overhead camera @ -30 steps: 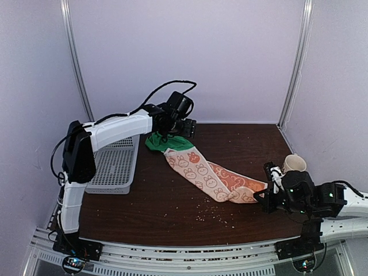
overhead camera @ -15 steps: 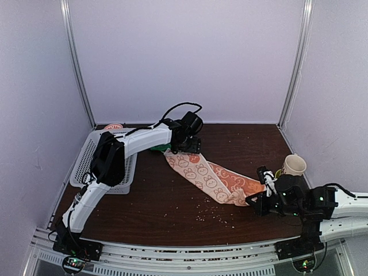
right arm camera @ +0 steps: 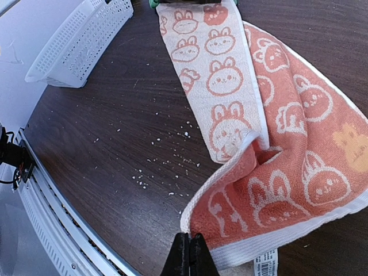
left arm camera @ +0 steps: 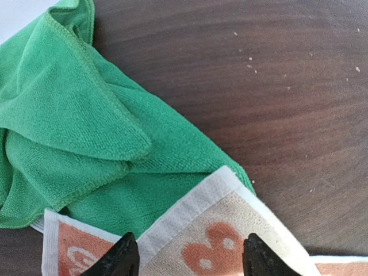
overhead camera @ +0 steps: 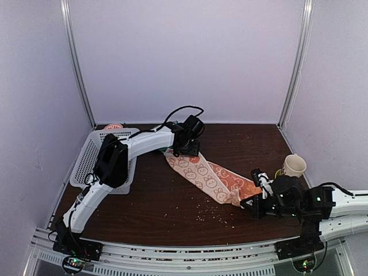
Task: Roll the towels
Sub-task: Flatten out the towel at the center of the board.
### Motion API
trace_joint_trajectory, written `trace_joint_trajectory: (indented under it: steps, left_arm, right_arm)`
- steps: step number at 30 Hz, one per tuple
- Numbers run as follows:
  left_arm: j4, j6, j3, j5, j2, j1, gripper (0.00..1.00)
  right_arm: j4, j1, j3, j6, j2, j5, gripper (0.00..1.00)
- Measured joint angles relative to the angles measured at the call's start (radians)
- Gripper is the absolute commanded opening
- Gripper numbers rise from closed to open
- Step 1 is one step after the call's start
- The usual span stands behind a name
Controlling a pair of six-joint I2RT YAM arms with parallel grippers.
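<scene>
Top external: we see the printed towel point(overhead camera: 207, 175) lying diagonally, with open table point(overhead camera: 155, 210) near-left. The left gripper point(left arm camera: 187, 259) is spread over its far edge; the right gripper point(right arm camera: 188, 253) is pinched together at its near hem.

Dark table point(overhead camera: 172, 213): towels point(overhead camera: 210, 178), basket point(overhead camera: 109, 164), cup point(overhead camera: 294, 166), crumbs point(overhead camera: 210, 215)

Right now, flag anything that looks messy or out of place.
Pale crumbs lie scattered on the table beside the printed towel; the green towel sits bunched, partly under that towel's far end.
</scene>
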Motion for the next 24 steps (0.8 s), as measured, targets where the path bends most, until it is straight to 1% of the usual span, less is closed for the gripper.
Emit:
trace_joint_trajectory:
  steps: [2,3,4,7,10,14,18,21,23,24]
  left_arm:
    - [0.001,0.003,-0.039,-0.002,-0.008,-0.003,0.64]
    - [-0.001,0.003,-0.064,-0.002,-0.013,-0.004,0.62]
    - [-0.001,0.003,-0.086,-0.001,-0.018,-0.005,0.56]
    - [0.022,-0.009,-0.153,-0.004,-0.050,-0.010,0.32]
    - [0.021,-0.018,-0.212,0.005,-0.089,-0.012,0.01]
    - [0.051,-0.026,-0.340,0.011,-0.164,-0.019,0.00]
    - [0.093,-0.029,-0.546,0.006,-0.307,-0.038,0.00]
    - [0.121,-0.041,-0.689,-0.005,-0.433,-0.078,0.00]
    - [0.146,-0.056,-0.769,-0.009,-0.507,-0.109,0.05]
    - [0.152,-0.063,-0.798,-0.010,-0.534,-0.120,0.09]
  right_arm:
    - [-0.001,0.002,0.011,-0.002,0.000,0.000,0.00]
    - [0.000,0.003,0.016,-0.003,-0.002,0.000,0.00]
    - [0.000,0.004,0.023,-0.005,-0.003,0.000,0.00]
    - [0.001,0.012,0.038,-0.006,-0.009,0.001,0.00]
    - [0.000,0.027,0.045,-0.005,-0.012,0.003,0.00]
    - [-0.010,0.063,0.045,0.004,-0.022,0.015,0.00]
    - [-0.035,0.096,0.045,0.021,-0.041,0.037,0.00]
    - [-0.063,0.122,0.045,0.038,-0.058,0.053,0.00]
    - [-0.080,0.136,0.045,0.051,-0.066,0.059,0.00]
    - [-0.089,0.142,0.045,0.059,-0.069,0.061,0.00]
